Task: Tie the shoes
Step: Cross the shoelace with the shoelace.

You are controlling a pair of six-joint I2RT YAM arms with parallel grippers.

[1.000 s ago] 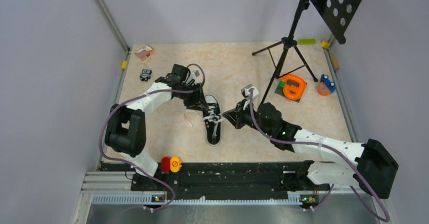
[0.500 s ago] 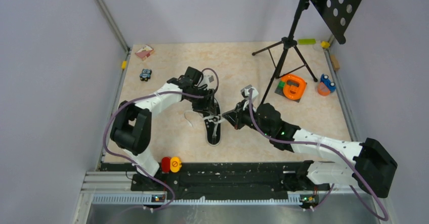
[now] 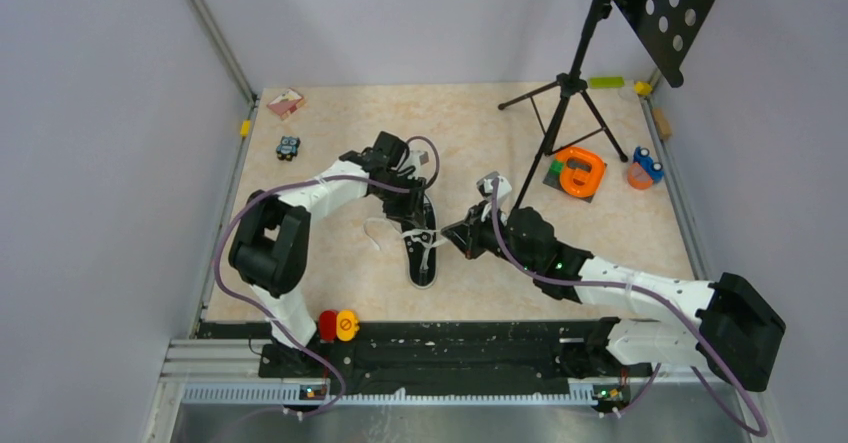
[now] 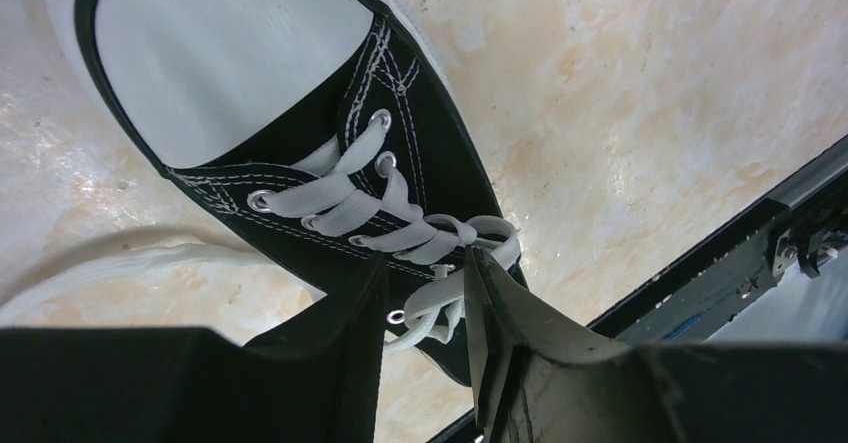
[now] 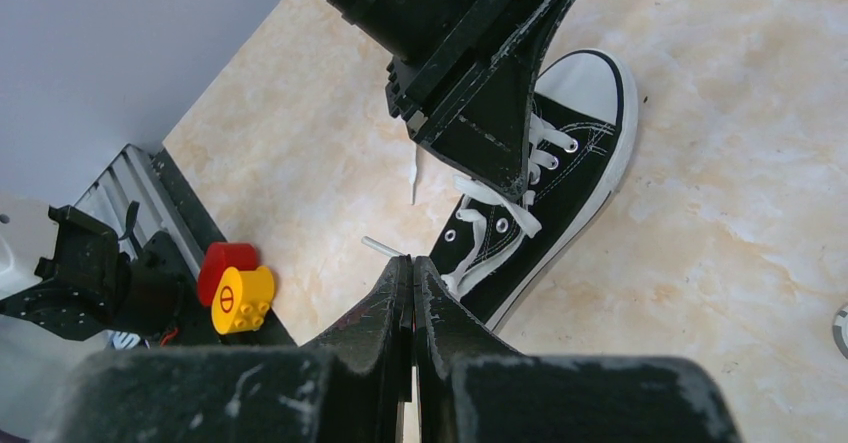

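The left tool (image 4: 427, 261) stands parted astride the white laces (image 4: 340, 203) of the black sneaker (image 4: 445, 158); the right tool (image 5: 412, 261) is clenched shut nearby.

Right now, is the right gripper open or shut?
Shut: fingers of the right gripper press together, no gap. Whether they pinch the lace end, cannot tell.

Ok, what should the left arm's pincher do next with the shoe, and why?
Probably close the left gripper on the white lace lying between its open fingers, over the sneaker. The fingers straddle that lace, so a pinch should catch it for pulling.
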